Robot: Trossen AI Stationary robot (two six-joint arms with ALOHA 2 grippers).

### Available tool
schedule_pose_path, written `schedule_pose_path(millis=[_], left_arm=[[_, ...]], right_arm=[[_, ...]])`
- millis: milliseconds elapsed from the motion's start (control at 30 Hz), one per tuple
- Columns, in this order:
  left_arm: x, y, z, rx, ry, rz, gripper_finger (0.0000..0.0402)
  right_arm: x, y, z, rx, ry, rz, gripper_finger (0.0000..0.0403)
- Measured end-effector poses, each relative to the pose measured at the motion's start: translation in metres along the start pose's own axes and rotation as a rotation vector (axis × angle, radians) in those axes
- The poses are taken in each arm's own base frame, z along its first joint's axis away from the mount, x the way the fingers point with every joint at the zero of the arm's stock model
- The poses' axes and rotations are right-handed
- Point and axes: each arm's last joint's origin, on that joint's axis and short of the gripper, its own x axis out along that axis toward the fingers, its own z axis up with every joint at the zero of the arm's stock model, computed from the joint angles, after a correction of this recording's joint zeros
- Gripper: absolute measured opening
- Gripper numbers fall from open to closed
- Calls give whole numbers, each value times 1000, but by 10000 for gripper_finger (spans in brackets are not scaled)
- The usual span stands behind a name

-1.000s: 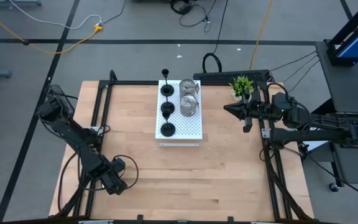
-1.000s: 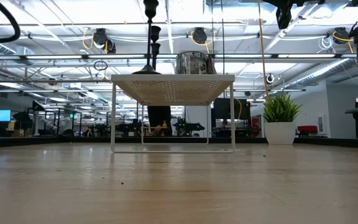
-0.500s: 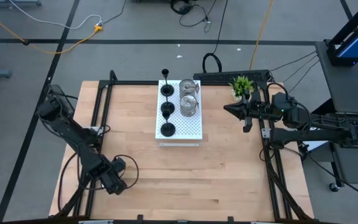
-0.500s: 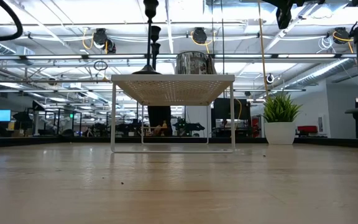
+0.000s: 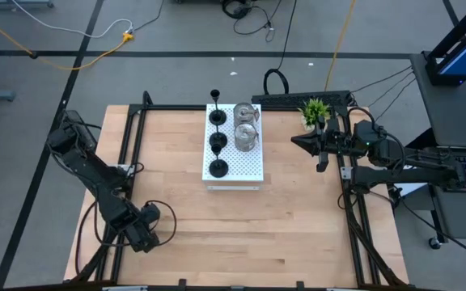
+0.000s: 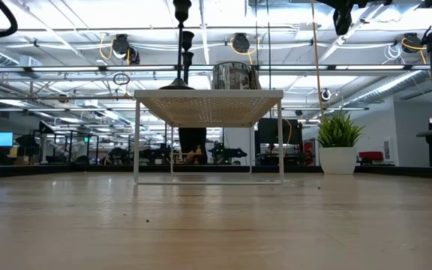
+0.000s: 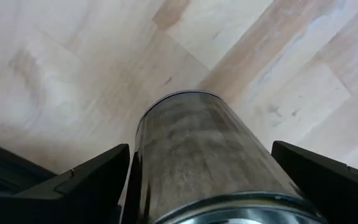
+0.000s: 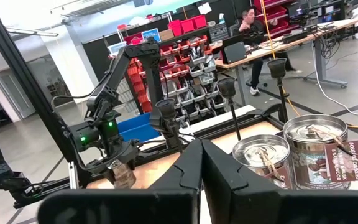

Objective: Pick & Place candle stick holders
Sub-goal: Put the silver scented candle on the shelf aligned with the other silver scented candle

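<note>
Three black holders (image 5: 218, 142) with thin stems stand in a row on the left side of the white perforated board (image 5: 247, 167). Two squat silver holders (image 5: 246, 125) stand on the board's right side; they also show in the right wrist view (image 8: 291, 155). My left gripper (image 5: 140, 233) is at the table's near left, open around a third silver, glass-walled holder (image 7: 197, 143). My right gripper (image 5: 299, 142) is shut and empty, held high to the right of the board. My left gripper has the silver holder between its two open fingers (image 7: 98, 177), one on each side. The fingers come from above, pointing down at the wood, and run along the holder's length. Whether its lower end rests on the table cannot be told.
A small green potted plant (image 5: 315, 109) stands at the far right, beside my right arm. The board stands on thin legs (image 6: 136, 142) above the table. Bare wood lies across the table's middle and near side (image 5: 249, 234). A black frame rail (image 5: 128, 153) runs along the left.
My left gripper has gone a little toward the table's left edge, still open around the silver holder.
</note>
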Motion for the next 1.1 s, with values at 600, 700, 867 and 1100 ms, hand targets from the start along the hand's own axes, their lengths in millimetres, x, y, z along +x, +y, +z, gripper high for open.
schedule_pose_path(millis=[600, 700, 867, 1100], left_arm=[[-40, 17, 5, -45, -97, -171, 397], [-48, 23, 2, -73, -34, -202, 397], [-59, 29, -2, -65, -4, -264, 397], [-60, 33, -7, -54, 33, -256, 397]], right_arm=[[0, 0, 0, 0, -3, 1, 0], [0, 0, 0, 0, -3, 1, 0], [0, 0, 0, 0, -3, 1, 0], [0, 0, 0, 0, -2, 0, 0]])
